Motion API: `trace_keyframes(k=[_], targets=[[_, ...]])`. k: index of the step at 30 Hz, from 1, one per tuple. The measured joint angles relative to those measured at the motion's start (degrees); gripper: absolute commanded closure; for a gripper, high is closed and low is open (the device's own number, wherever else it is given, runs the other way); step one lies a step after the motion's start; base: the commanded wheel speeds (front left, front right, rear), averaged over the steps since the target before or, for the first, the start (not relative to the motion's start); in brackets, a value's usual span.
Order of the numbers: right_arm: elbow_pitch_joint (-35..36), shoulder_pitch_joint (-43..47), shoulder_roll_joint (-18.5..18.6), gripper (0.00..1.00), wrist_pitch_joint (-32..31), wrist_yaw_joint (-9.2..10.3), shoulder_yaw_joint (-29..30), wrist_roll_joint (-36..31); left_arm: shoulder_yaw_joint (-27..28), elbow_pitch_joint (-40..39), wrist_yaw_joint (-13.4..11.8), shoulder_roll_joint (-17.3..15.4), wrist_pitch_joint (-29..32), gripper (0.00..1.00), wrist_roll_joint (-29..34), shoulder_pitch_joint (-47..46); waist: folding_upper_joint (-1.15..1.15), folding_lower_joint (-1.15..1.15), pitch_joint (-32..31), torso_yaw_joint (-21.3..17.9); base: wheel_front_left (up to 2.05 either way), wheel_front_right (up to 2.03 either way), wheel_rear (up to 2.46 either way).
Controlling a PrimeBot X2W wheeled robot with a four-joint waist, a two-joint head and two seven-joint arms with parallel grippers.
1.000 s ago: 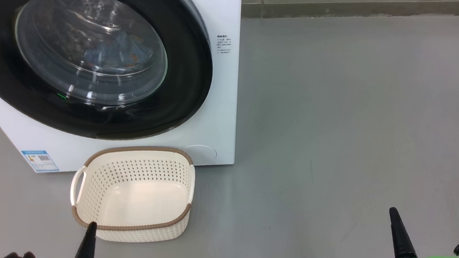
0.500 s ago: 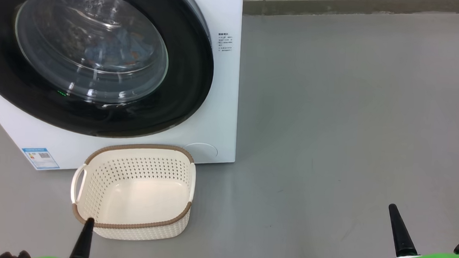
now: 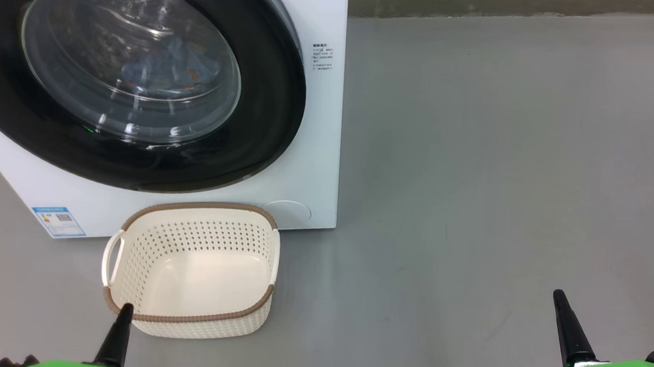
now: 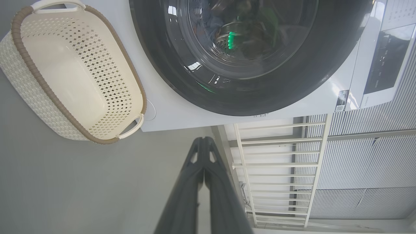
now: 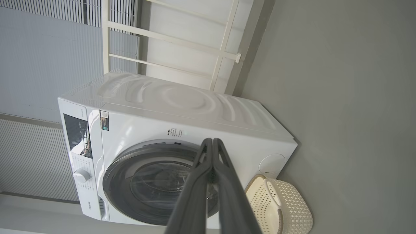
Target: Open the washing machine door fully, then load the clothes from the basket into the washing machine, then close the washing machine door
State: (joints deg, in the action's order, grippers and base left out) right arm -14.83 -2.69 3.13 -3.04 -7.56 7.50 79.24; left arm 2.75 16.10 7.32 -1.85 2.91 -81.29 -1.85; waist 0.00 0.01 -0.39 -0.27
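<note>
In the head view, the washing machine (image 3: 318,149) is standing at the upper left on the grey floor (image 3: 476,158). Its door (image 3: 278,107) is sitting shut, the black ring flush against the white front. Behind the glass (image 3: 82,95) the clothes (image 3: 163,71) are lying inside, a blue heap with flecks of orange. The basket (image 3: 191,319) is resting on the floor just in front of the machine, below the door, and is holding nothing. Sitting that close, it was probably placed to keep the lift into the machine short. The left gripper (image 3: 125,310) is rising from the bottom edge, and its tip is overlapping the basket's near rim; I cannot tell whether they are touching. The right gripper (image 3: 558,297) is hanging well apart over bare floor. Each is showing as one dark spike, closed and empty.

In the left wrist view, the two fingers (image 4: 190,182) are meeting at the tips with nothing between them and pointing toward the machine's lower corner. The empty basket is lying to one side, and a green light (image 4: 230,40) is glinting in the shut door.

In the right wrist view, the fingers (image 5: 227,188) are likewise pressed together and gripping nothing. They are facing the whole machine, with its control panel (image 5: 78,133) and knob (image 5: 81,175).

All three steps are looking finished. The arms seem to be held low simply to keep clear.
</note>
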Motion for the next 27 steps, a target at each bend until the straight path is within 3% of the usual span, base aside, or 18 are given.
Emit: trace_keyframes(k=[19,27], targets=[[-0.58,-1.14,-0.37,1.0,-3.01,0.01,0.3,11.63,1.51,-0.4,0.0,-0.07,3.15,1.0,-10.42,-1.98,0.0,0.0,0.56,0.27,0.0,0.0,0.0],[-0.6,-1.14,-0.43,1.0,-3.01,0.01,0.31,12.72,1.57,-0.4,0.0,-0.07,3.15,1.0,-10.7,-2.0,0.0,0.0,0.56,0.27,0.0,0.0,0.0]])
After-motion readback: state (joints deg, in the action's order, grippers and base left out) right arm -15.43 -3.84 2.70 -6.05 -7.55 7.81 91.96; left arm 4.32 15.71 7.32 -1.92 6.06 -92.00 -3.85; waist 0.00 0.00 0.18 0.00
